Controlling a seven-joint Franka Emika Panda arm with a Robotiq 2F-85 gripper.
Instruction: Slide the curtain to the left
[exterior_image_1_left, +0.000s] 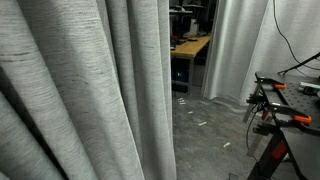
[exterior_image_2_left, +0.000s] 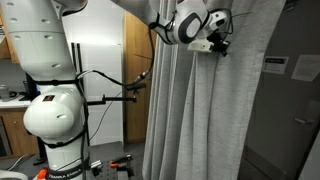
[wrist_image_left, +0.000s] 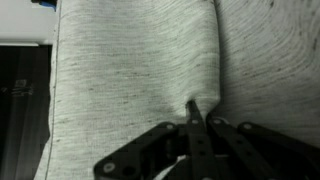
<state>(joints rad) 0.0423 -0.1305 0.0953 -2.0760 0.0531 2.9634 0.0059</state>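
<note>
The curtain (exterior_image_1_left: 80, 90) is light grey with fine horizontal slub streaks; the tool (wrist_image_left: 196, 112) is black.

1. Both exterior views: soft, even indoor light; the curtain (exterior_image_1_left: 80, 90) carries grey shadow in its deep folds.
2. Wrist view: dimmer, slightly blurred (the gripper (wrist_image_left: 196, 110) shows as a near-black silhouette).

arm (exterior_image_2_left: 52, 112): base upright, forearm stretched sideways up high | tool (wrist_image_left: 195, 108): jaws closed on a pinch of curtain
</note>
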